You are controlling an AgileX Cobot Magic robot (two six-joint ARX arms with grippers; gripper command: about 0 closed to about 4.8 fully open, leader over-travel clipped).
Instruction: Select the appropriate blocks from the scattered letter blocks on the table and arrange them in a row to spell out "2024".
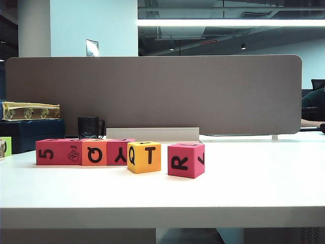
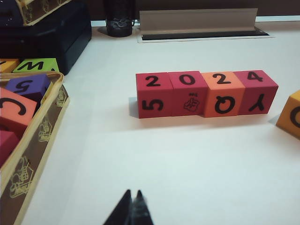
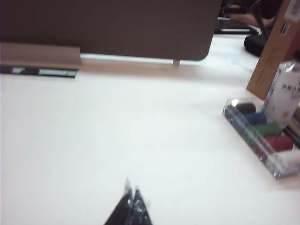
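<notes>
Four blocks stand in a touching row on the white bench [image 1: 244,188]: a pinkish-red block marked 5 [image 2: 152,96], a pinkish-red block with a small line drawing [image 2: 188,93], an orange block marked Q [image 2: 224,93] and a pinkish-red block marked Y [image 2: 257,91]. In the left wrist view their top faces read 2, 0, 2, 4. Just beside the Y end of the row sits a yellow block marked Q and T [image 1: 144,157], turned at an angle, and beyond it a pinkish-red block marked R [image 1: 186,159], apart from the row. The left tool [image 2: 132,199] hovers over bare bench, well in front of the row, tips pressed together and pinching nothing. The right tool [image 3: 131,193], likewise pressed together and empty, hangs over bare bench with the row out of its view.
</notes>
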